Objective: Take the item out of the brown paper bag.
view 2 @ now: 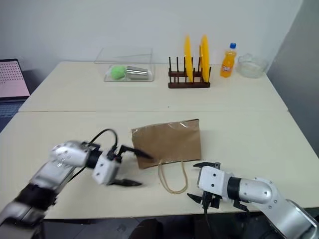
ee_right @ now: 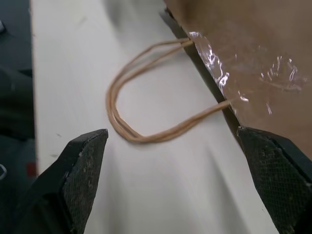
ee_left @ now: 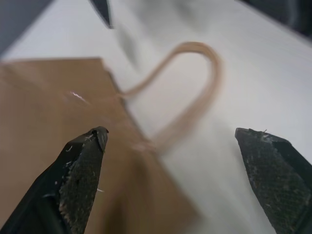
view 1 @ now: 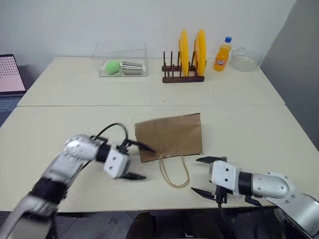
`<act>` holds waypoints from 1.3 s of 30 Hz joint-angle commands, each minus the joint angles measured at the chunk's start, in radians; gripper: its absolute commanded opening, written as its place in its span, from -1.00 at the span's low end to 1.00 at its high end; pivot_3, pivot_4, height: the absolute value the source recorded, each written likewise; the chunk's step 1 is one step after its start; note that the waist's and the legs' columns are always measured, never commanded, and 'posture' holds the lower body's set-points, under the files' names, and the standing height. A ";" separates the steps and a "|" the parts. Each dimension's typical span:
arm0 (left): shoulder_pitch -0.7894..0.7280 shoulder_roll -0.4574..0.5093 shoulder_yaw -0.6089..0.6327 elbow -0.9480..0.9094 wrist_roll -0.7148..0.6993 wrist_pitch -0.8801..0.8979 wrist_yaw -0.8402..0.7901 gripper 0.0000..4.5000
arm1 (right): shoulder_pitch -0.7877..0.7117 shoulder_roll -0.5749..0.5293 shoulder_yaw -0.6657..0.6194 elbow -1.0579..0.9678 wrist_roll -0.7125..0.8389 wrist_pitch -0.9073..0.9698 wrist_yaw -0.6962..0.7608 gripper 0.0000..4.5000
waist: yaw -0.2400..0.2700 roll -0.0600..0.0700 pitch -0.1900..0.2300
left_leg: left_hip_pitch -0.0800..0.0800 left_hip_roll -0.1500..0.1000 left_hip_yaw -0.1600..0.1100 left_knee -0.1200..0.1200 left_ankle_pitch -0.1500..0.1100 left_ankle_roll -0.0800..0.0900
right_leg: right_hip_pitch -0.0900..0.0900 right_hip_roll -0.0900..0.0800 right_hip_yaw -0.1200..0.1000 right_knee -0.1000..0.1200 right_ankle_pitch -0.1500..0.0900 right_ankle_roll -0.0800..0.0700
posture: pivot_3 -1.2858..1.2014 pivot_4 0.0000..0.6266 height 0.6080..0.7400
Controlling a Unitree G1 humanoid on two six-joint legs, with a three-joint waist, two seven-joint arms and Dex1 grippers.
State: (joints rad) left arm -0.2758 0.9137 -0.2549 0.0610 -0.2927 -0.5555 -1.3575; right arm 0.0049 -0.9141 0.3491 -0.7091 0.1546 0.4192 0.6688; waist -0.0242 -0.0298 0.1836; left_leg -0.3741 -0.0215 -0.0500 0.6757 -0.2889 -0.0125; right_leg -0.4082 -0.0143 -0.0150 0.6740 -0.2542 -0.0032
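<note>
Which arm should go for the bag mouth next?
Probably left: the left tool is open with one finger already at the brown paper bag near its mouth corner. The right tool is open but apart, beside the handles.

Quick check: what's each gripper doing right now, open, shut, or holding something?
Left gripper: open, holding nothing, at the paper bag's corner.
Right gripper: open, holding nothing, beside the bag's handles.
</note>
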 commanded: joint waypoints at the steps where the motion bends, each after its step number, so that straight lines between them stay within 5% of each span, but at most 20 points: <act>1: 0.129 0.058 0.084 -0.191 -0.072 0.096 0.044 0.98 | 0.000 0.004 0.023 0.039 -0.087 -0.105 0.032 1.00 | 0.009 0.000 0.000 | 0.000 0.000 0.000 0.000 0.000 0.000 | 0.000 0.000 0.000 0.000 0.000 0.000 | 0.03 -0.52 1.00; 10: 0.222 0.017 0.191 -0.342 -0.077 0.298 0.197 0.98 | 0.036 0.040 -0.012 0.050 -0.090 -0.180 0.098 1.00 | 0.026 0.001 0.000 | 0.000 -0.001 0.000 0.001 -0.001 0.001 | 0.002 -0.001 -0.001 -0.001 0.000 0.000 | 0.03 -0.52 1.00; 20: 0.095 -0.055 0.103 -0.213 0.057 0.126 0.110 0.98 | 0.091 0.063 -0.022 0.037 -0.148 -0.193 0.097 1.00 | 0.025 0.001 0.000 | 0.000 -0.001 0.000 0.001 -0.001 0.001 | 0.002 -0.001 -0.001 0.000 0.000 0.000 | 0.03 -0.52 1.00; 29: -0.086 -0.125 -0.071 0.010 0.172 -0.128 -0.035 0.98 | 0.242 0.068 -0.223 -0.145 0.089 0.043 0.110 1.00 | 0.029 0.001 0.000 | 0.000 -0.001 0.000 0.001 -0.001 0.001 | 0.001 -0.001 -0.001 -0.001 0.000 0.000 | 0.03 -0.52 1.00; 39: -0.328 -0.238 -0.139 0.393 0.325 -0.353 0.007 0.98 | 0.233 0.101 -0.256 -0.238 0.150 0.181 0.049 1.00 | 0.025 0.001 0.000 | 0.000 -0.001 0.000 0.001 -0.001 0.001 | 0.002 0.000 -0.001 -0.001 0.000 0.001 | 0.03 -0.52 1.00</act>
State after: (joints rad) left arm -0.5854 0.6850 -0.3804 0.4197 -0.0002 -0.8562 -1.3716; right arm 0.2459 -0.8154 0.1063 -0.9024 0.2932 0.5884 0.7278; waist 0.0011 -0.0286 0.1838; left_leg -0.3744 -0.0225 -0.0503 0.6767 -0.2896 -0.0116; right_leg -0.4066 -0.0145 -0.0164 0.6732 -0.2538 -0.0026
